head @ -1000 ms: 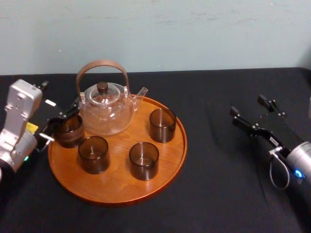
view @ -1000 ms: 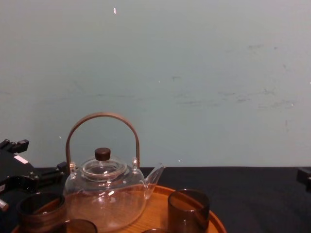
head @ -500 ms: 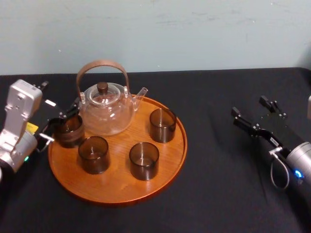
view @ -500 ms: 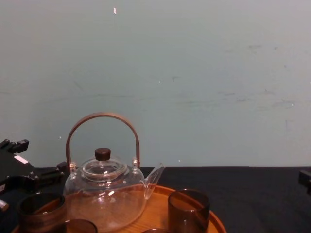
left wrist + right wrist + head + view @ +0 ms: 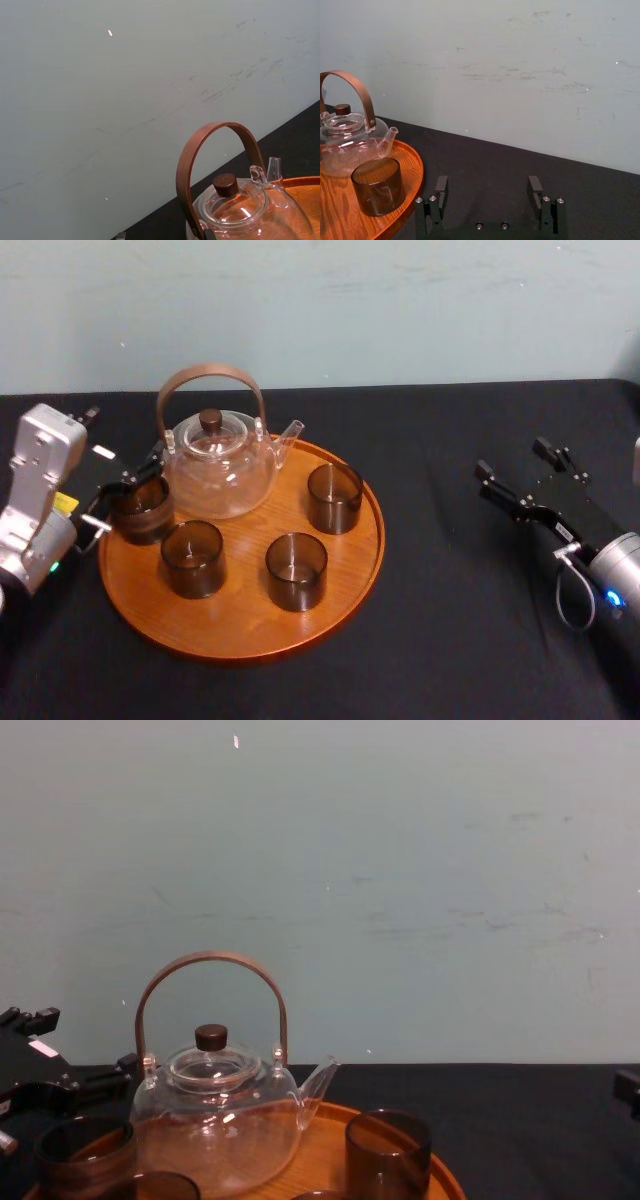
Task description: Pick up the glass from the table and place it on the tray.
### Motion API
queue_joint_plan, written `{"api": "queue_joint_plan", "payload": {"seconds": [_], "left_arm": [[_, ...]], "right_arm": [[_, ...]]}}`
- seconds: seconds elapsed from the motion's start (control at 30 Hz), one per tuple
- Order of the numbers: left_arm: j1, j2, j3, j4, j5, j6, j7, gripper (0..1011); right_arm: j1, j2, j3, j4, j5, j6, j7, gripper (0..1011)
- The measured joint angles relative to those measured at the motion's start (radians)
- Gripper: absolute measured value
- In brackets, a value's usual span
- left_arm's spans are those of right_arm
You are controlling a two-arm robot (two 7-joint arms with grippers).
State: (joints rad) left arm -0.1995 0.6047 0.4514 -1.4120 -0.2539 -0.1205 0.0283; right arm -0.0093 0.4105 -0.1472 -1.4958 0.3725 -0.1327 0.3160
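One smoky glass [image 5: 140,508] is standing upright on the tray [image 5: 240,635], just inside its rim at 10 o'clock and close beside the teapot [image 5: 215,465] at 12. I am seeing the left gripper [image 5: 128,495] reaching in from 9 o'clock close to that glass, its black fingers open and holding nothing. Three more glasses [image 5: 296,570] are standing free around the tray's middle and at 2 o'clock. I am keeping the right gripper [image 5: 512,458] over the black table [image 5: 440,590] at 3 o'clock, well apart from the tray, its fingers [image 5: 441,184] spread and holding nothing.
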Motion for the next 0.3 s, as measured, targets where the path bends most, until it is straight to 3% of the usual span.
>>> {"api": "queue_joint_plan", "payload": {"seconds": [0.3], "left_arm": [[0.0,0.0,0.0,0.0,0.0,0.0,0.0,1001]], "right_arm": [[0.0,0.001,0.0,0.0,0.001,-0.001,0.001,1002]]}}
